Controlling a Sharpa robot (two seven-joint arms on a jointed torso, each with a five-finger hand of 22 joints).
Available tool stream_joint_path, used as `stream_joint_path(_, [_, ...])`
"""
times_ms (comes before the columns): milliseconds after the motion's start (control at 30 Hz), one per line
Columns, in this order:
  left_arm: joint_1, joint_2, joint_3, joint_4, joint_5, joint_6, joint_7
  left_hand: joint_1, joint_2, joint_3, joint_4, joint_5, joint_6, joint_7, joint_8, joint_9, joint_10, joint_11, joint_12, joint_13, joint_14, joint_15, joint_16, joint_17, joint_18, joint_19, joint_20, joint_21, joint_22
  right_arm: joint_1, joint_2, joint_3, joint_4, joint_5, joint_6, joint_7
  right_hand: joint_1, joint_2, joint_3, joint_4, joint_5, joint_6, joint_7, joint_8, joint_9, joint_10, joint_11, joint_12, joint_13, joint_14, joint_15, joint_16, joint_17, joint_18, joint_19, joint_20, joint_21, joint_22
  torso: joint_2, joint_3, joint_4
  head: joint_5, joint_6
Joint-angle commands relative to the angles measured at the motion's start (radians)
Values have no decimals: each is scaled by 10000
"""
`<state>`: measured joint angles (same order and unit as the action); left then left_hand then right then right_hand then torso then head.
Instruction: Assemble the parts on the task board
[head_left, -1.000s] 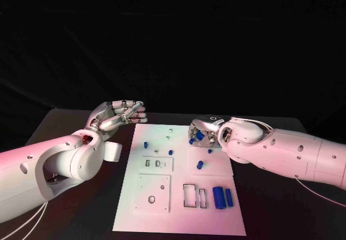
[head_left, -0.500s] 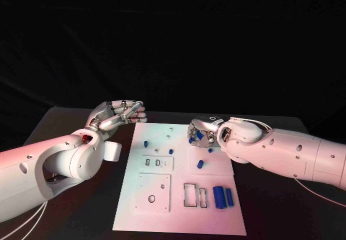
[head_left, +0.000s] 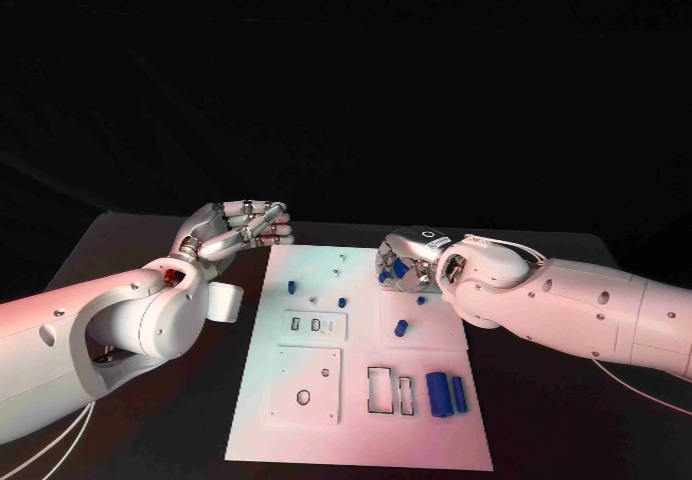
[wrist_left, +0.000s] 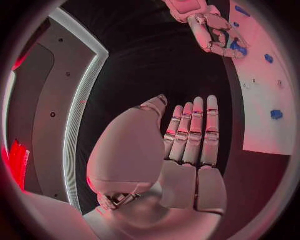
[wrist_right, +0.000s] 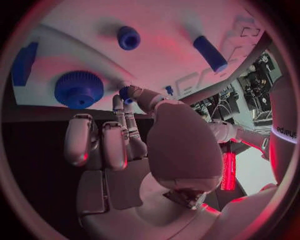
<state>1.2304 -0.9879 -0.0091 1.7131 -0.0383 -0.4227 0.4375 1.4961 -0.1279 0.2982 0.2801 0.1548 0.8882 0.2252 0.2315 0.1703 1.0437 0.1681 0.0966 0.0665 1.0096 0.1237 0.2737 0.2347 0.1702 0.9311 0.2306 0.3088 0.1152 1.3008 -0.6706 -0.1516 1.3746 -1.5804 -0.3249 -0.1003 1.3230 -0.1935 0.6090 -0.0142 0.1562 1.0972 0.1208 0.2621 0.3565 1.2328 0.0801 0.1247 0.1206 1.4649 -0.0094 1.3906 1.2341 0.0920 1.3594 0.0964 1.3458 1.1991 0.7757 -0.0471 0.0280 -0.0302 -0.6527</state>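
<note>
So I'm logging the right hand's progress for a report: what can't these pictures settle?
- Head view: the right hand covers the blue parts beneath it, so its hold is unclear.
- Right wrist view: a small blue part sits at the fingertips; pinched or only touched, unclear.
- Head view: the task board holes are too small to tell filled from empty.

The right hand (wrist_right: 134, 150) hangs over the white task board (wrist_right: 162, 45), its fingers (wrist_right: 125, 107) touching a small blue part (wrist_right: 124, 94) beside a blue gear (wrist_right: 79, 89).
</note>
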Motion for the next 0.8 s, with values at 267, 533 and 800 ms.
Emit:
stream_joint_path(267, [14,8,9,-33,-45,190,20,31,-40,75,-36,-37,-67,79,-36,1,-13,85,-63,-8,-32,59,-36,16,124,31,24,-20,-14,118,234,58,162,-439,-1284,-537,155,250,36,-61,-39,82,3,70,181,320,-257,39,193,454,-99,80,42,-132,23,-65,93,68,27,-24,9,-15,142])
stream_joint_path(533, [17,19,9,-36,-45,184,21,31,-40,75,-36,-37,-67,79,-36,1,-13,85,-63,-8,-32,59,-36,16,124,31,24,-20,-14,172,799,69,-326,-552,-1648,-707,137,231,56,-83,-47,45,11,79,220,282,-247,4,199,456,-99,93,48,-129,5,-73,84,54,69,-38,43,34,229])
stream_joint_path(800, [28,50,9,-48,-45,187,22,46,-50,87,-51,-40,-72,79,-41,1,-14,86,-77,-8,-33,60,-42,25,125,31,24,-22,-18,208,1347,74,-764,-593,-1745,-721,111,216,61,-86,-52,21,17,81,241,271,-239,-10,205,460,-94,107,65,-131,7,-74,90,66,110,-58,88,57,247])
